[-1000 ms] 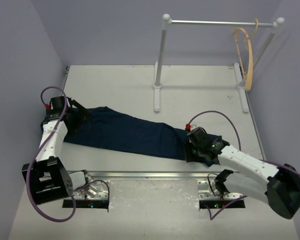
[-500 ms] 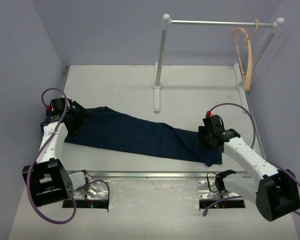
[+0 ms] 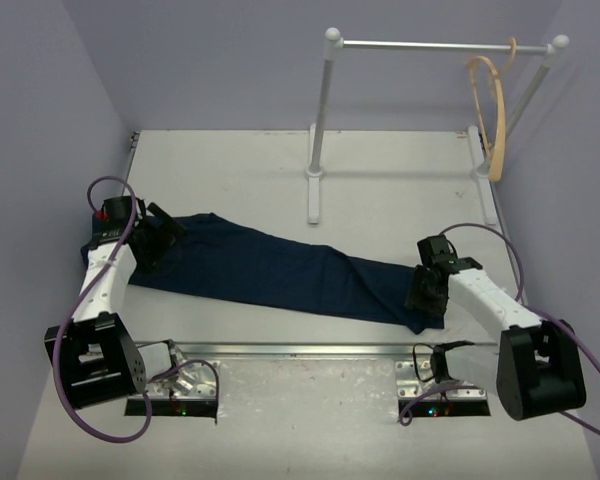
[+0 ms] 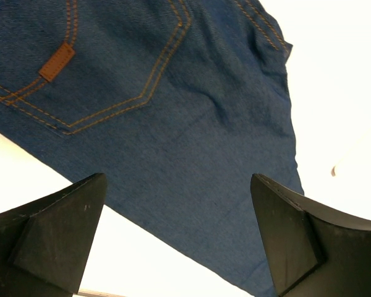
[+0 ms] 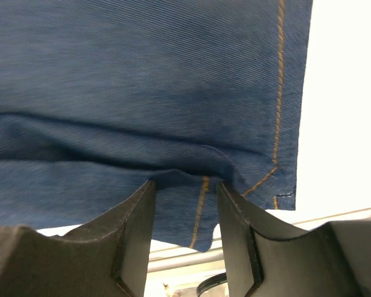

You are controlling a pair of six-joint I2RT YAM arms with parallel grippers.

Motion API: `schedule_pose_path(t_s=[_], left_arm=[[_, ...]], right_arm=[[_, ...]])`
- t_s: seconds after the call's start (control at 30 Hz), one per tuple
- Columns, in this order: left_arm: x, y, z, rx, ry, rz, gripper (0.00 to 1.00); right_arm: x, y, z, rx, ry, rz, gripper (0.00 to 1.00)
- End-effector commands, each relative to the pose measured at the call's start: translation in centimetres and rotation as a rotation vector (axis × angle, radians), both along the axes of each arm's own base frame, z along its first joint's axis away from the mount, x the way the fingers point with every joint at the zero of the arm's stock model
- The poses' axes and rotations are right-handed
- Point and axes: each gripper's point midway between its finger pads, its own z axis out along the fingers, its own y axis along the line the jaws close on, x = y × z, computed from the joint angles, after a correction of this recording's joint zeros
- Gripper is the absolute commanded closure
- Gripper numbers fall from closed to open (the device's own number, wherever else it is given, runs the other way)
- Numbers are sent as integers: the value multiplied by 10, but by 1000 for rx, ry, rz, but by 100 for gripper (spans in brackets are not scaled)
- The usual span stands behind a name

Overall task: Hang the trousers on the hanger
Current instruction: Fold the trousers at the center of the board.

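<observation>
Locate the trousers [image 3: 270, 272] on the table [image 3: 230, 170]. They lie flat and stretched out, running from the left side toward the near right, with the waist end at the left and the leg hem at the right.

Check the left gripper [image 4: 178, 179]. Its jaws stand wide apart above the waist end, and nothing sits between them. In the left wrist view you see the back pocket stitching and the brown patch [image 4: 56, 61] beyond the fingers, with the cloth edge and bare table below.

Check the right gripper [image 5: 185, 182]. It sits at the hem end, at the near edge of the cloth. Its jaws are partly open around a raised fold of denim, and the cloth puckers where it meets both fingers. An orange seam [image 5: 278, 80] runs along the hem edge just beside the right finger.

Find the hanger [image 3: 492, 110] at the far right, hooked on the white rail [image 3: 430, 45], well apart from the trousers and both grippers.
</observation>
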Motion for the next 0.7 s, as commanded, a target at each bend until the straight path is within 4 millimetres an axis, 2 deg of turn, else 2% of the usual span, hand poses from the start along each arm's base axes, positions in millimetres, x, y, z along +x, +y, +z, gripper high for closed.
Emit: schedule_pose_path(t_s=[0.0, 0.1, 0.13, 0.2, 0.33, 0.47, 0.6, 0.67], left_arm=[[13, -9, 30, -15, -119, -40, 0], [14, -10, 29, -19, -126, -48, 0], [14, -10, 25, -20, -115, -55, 0], [14, -10, 20, -21, -97, -65, 0], [13, -11, 9, -28, -74, -79, 0], [14, -12, 7, -29, -76, -85, 0], [16, -12, 11, -30, -84, -87, 0], [16, -12, 11, -31, -87, -84, 0]], right_arm=[[-6, -4, -2, -11, 50, -55, 55], [-7, -7, -1, -27, 41, -77, 54], [-7, -9, 0, -34, 35, -86, 50], [-6, -9, 0, -33, 32, -86, 49], [-8, -4, -2, -9, 51, -75, 69], [-3, -4, 3, -6, 19, -62, 89], [5, -6, 14, -20, -17, -53, 100], [13, -10, 23, -45, -48, -53, 100]])
